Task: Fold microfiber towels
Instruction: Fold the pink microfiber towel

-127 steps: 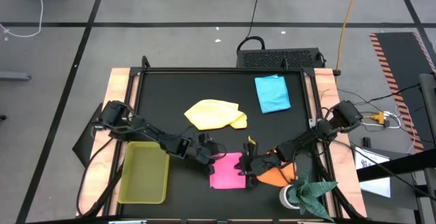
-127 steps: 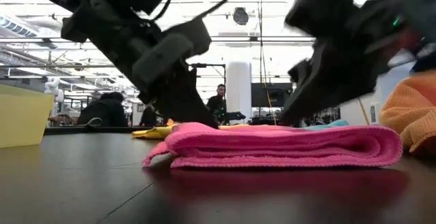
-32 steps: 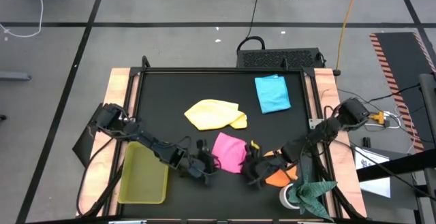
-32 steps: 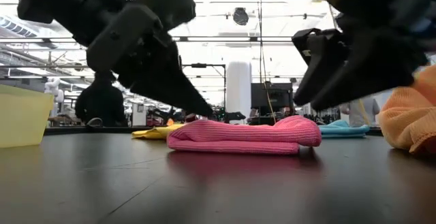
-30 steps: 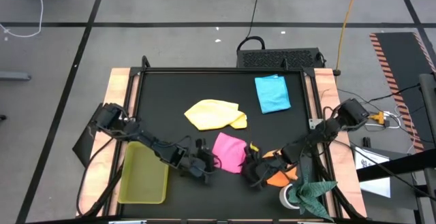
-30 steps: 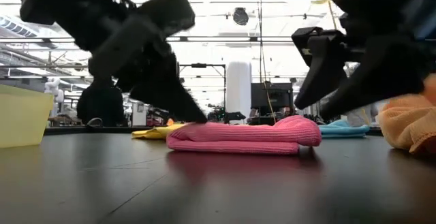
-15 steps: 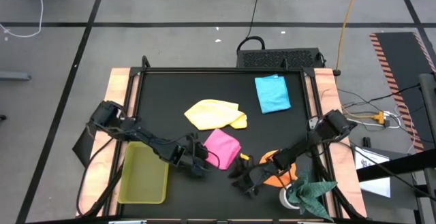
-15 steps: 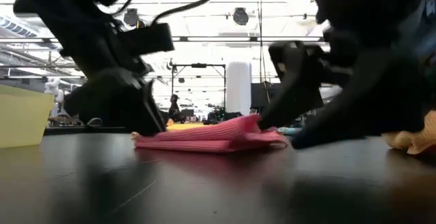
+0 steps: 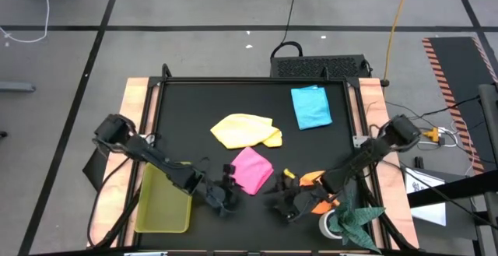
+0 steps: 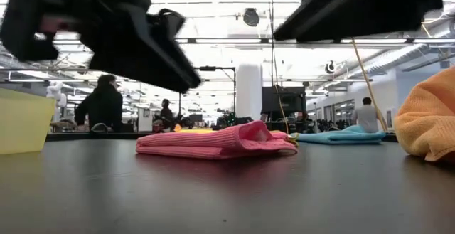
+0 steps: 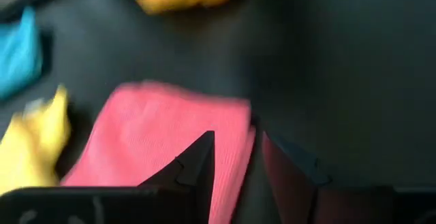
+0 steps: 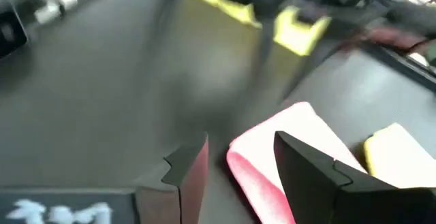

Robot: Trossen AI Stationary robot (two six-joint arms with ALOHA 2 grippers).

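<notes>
The pink towel (image 9: 251, 169) lies folded on the black table (image 9: 187, 100), seen too in the low view (image 10: 217, 141). My left gripper (image 9: 226, 191) hangs open just near-left of it and above it (image 10: 186, 81). My right gripper (image 9: 274, 202) hangs open near-right of it, also raised (image 10: 281, 33). Neither touches the towel. In both wrist views the pink towel (image 11: 157, 149) (image 12: 272, 156) shows beyond the spread fingers. The yellow towel (image 9: 245, 130), the blue towel (image 9: 311, 106) and the crumpled orange towel (image 9: 317, 194) rest on the table.
A yellow-green tray (image 9: 163, 201) stands at the near left, under my left arm. A dark green plant stands in a white pot at the near right corner. Bare black table lies at the far left and along the near edge between the arms.
Both grippers pushed the pink towel a little toward the left and far side, turning it, then rose off it and drew back toward the near edge. The towel now lies rumpled at one end, with nothing touching it.
</notes>
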